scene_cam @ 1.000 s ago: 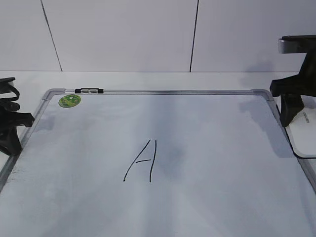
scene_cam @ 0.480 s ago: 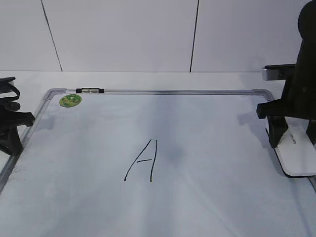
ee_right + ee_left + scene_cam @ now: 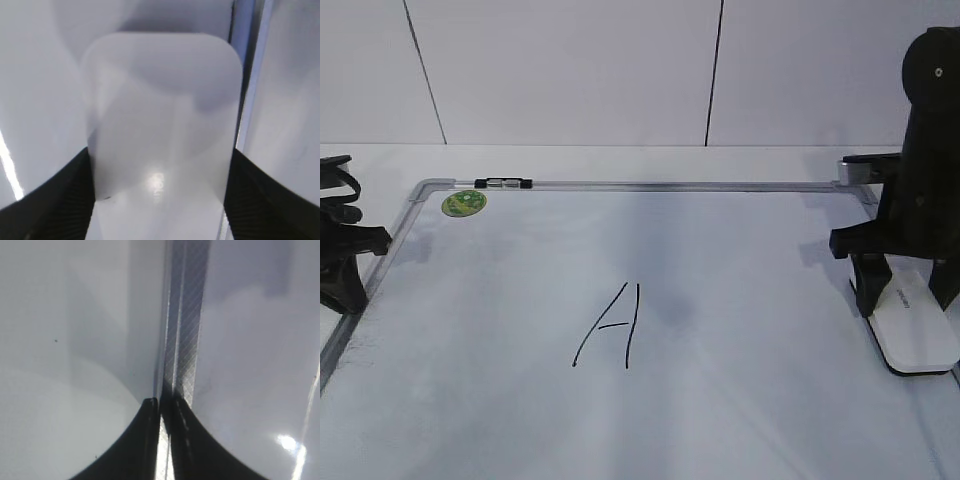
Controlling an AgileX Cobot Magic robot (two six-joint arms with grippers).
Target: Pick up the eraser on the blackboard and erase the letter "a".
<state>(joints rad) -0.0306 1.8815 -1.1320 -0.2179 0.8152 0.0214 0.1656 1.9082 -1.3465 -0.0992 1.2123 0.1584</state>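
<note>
The blackboard [image 3: 520, 300] is a white board with a grey frame lying flat. A tall capital "A" [image 3: 610, 330] is written at its middle. No lowercase letter "a" shows; a faint grey smudge [image 3: 670, 312] lies right of the "A". My right gripper [image 3: 905, 300] is shut on the white eraser [image 3: 917, 340] at the board's right edge, black felt down, at or just above the surface. In the right wrist view the eraser [image 3: 160, 110] fills the space between the fingers [image 3: 160, 165]. My left gripper [image 3: 345, 290] is shut and empty over the left frame [image 3: 185, 315].
A round green sticker [image 3: 463, 203] sits in the board's far left corner, with a small black clip [image 3: 502, 183] on the top frame. A white panelled wall stands behind the table. The left gripper's tips [image 3: 161, 405] hover at the frame strip.
My right gripper has carried the eraser from beyond the right frame leftward and nearer, onto the board's right edge. The left arm has not moved.
</note>
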